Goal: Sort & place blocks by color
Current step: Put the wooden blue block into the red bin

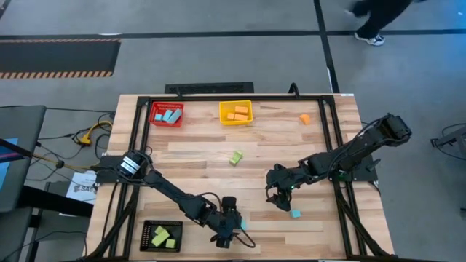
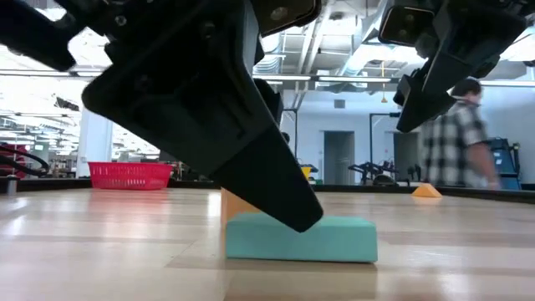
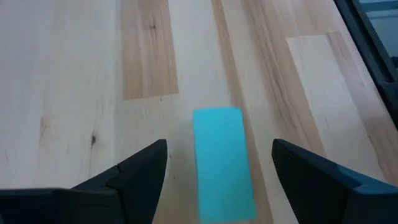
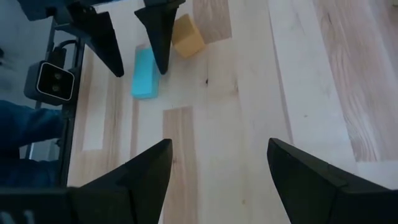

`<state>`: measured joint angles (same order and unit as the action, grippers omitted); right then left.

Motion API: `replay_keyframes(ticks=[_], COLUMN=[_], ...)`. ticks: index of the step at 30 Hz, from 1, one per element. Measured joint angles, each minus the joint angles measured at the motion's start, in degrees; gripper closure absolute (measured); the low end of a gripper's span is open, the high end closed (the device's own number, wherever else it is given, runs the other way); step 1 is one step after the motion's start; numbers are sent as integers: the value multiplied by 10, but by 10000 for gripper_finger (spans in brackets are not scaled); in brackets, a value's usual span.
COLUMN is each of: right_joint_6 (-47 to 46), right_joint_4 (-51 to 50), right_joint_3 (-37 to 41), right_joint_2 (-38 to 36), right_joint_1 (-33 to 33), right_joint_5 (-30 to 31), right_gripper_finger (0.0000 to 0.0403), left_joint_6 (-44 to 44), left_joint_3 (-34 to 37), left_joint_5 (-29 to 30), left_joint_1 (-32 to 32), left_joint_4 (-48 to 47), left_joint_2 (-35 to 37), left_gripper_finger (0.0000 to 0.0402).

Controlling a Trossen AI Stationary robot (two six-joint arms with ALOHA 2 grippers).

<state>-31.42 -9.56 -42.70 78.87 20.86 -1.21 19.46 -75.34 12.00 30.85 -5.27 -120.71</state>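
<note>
Left gripper [image 3: 219,146]: low over the table's [image 1: 204,149] near edge, fingers spread wide, holding nothing.
Blue bar [image 3: 224,168]: flat on the wood between the left fingers, with bare wood showing on each side of it in the left wrist view.
Orange cube [image 4: 186,36]: just behind the bar, close to one left finger; whether it touches the bar cannot be told.
Black bin [image 1: 145,225]: at the near left corner, left of the left gripper, with green blocks [image 1: 164,234] inside.
Right gripper [image 4: 219,143]: right of the table's middle and a little farther back, above the wood, fingers wide apart and empty.
Blue cube [image 1: 295,214]: on the wood just beside the right gripper, on its near right side, apart from the fingers.
Green block [image 1: 236,158]: alone near the table's centre, well apart from both grippers.
Orange block [image 1: 304,118]: alone toward the far right of the table.
Red bin [image 1: 153,115]: at the far edge on the left, holding blue blocks [image 1: 169,115].
Yellow bin [image 1: 222,113]: at the far edge, right of the red bin, holding orange blocks [image 1: 237,113].
Person [image 2: 456,142]: standing on the floor beyond the table, in a plaid shirt.
</note>
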Motion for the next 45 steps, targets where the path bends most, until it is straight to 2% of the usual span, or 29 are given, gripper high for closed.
replay_keyframes(ticks=[9, 16, 20, 25, 29, 32, 36, 40, 45], right_joint_6=[6, 6, 5, -1, -13, -29, -40, -47, -60], right_joint_4=[0, 0, 0, 0, 0, 1, 14, 51, 78], right_joint_3=[0, 0, 0, 0, 0, 0, 0, 0, 0], right_joint_2=[0, 0, 0, 0, 0, 0, 0, 0, 0], right_joint_1=[0, 0, 0, 0, 0, 5, 14, 18, 7], right_joint_5=[12, 12, 13, 13, 13, 13, 18, 58, 99], right_gripper_finger=[122, 122, 122, 122, 122, 122, 122, 122, 122], left_joint_6=[14, 10, 23, 43, 20, 11, -5, -19, -15], left_joint_3=[1, -13, -22, -34, -31, -28, -25, 37, 158], left_joint_5=[-43, -39, -28, -44, -35, 37, 152, 179, 174], left_joint_1=[-3, -6, -10, -20, -28, -38, -66, -124, -262], left_joint_4=[-8, -21, -42, -74, -111, -217, -347, -415, -439], left_joint_2=[-23, -27, -28, -23, 0, 41, 146, 270, 460], left_gripper_finger=[123, 127, 177, 314, 309, 309, 309, 309, 309])
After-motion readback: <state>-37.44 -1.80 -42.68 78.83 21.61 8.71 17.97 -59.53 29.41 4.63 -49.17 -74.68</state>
